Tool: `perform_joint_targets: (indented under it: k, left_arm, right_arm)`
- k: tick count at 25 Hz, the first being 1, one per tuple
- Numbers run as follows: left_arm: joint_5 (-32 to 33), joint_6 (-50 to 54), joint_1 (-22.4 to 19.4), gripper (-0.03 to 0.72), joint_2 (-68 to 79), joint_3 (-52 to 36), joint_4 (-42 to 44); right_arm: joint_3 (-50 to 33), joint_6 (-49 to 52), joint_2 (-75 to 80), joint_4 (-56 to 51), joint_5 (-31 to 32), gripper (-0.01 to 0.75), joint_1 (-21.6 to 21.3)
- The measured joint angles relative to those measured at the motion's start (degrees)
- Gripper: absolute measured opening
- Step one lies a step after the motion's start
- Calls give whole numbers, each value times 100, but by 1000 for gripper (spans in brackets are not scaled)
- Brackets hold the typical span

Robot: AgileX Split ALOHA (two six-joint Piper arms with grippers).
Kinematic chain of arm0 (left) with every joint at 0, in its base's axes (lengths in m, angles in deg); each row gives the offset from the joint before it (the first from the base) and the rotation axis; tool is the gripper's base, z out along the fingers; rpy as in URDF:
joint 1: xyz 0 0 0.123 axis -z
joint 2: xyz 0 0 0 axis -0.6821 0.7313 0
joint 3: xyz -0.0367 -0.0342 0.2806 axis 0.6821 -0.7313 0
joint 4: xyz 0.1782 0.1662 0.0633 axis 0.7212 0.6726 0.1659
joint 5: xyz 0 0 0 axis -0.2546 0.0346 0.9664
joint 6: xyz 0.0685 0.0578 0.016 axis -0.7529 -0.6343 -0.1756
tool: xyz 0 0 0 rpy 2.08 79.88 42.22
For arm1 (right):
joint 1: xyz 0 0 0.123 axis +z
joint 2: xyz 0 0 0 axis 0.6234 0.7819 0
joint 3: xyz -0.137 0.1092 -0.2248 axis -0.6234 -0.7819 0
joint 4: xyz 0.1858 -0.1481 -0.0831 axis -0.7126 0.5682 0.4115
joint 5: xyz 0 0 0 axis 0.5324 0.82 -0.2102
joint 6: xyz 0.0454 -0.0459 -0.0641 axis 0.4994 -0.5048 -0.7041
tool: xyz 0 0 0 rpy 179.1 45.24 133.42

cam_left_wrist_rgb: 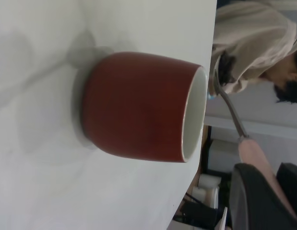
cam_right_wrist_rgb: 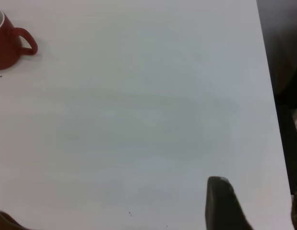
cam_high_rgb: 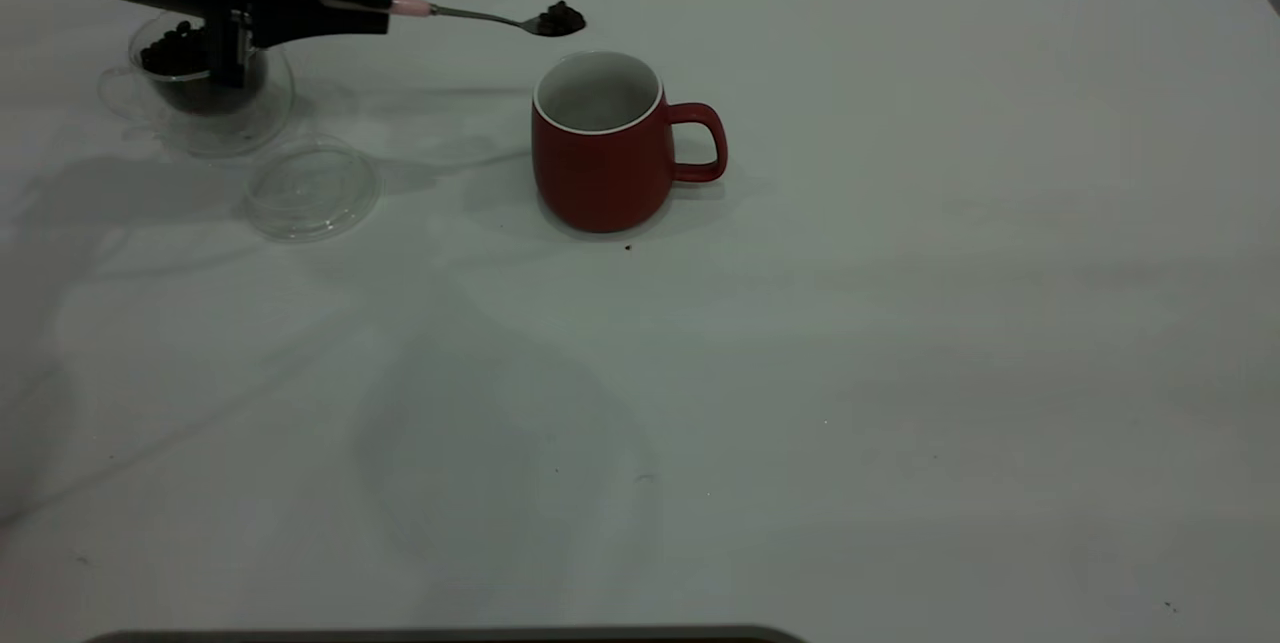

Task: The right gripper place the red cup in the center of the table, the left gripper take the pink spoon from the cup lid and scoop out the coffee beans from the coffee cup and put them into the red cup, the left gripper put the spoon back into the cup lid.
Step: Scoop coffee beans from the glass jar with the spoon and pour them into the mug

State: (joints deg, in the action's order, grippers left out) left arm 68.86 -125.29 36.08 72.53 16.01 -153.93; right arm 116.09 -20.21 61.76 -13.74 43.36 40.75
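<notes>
A white table (cam_high_rgb: 900, 323) with rounded corners fills the exterior view, its near and right-hand stretches wide open. At far left near the back edge stands the clear glass coffee cup (cam_high_rgb: 215, 88), dark coffee beans (cam_high_rgb: 175, 48) heaped inside. Just in front lies the transparent cup lid (cam_high_rgb: 312, 190), flat. Above the glass, the black left gripper (cam_high_rgb: 355, 8) is clamped on the pale pink handle of the pink spoon (cam_high_rgb: 480, 17), held level; its silver bowl carries beans just behind the rim of the red cup (cam_high_rgb: 603, 145). That rounded, white-lined mug stands upright near the centre, handle pointing right. The right gripper (cam_right_wrist_rgb: 225, 203) hangs over bare table well right of the mug; cannot tell how far open
</notes>
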Motion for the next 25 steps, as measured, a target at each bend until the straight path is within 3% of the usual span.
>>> perform_joint_targets:
  k: [17, 25]
  left_arm:
    - [2, -44, 171, 121, 0, 0, 401]
    - [2, -1084, 220, 121, 0, 0, 416]
  right_arm:
    - [0, 0, 0, 0, 0, 374, 0]
    - [0, 0, 0, 0, 0, 374, 0]
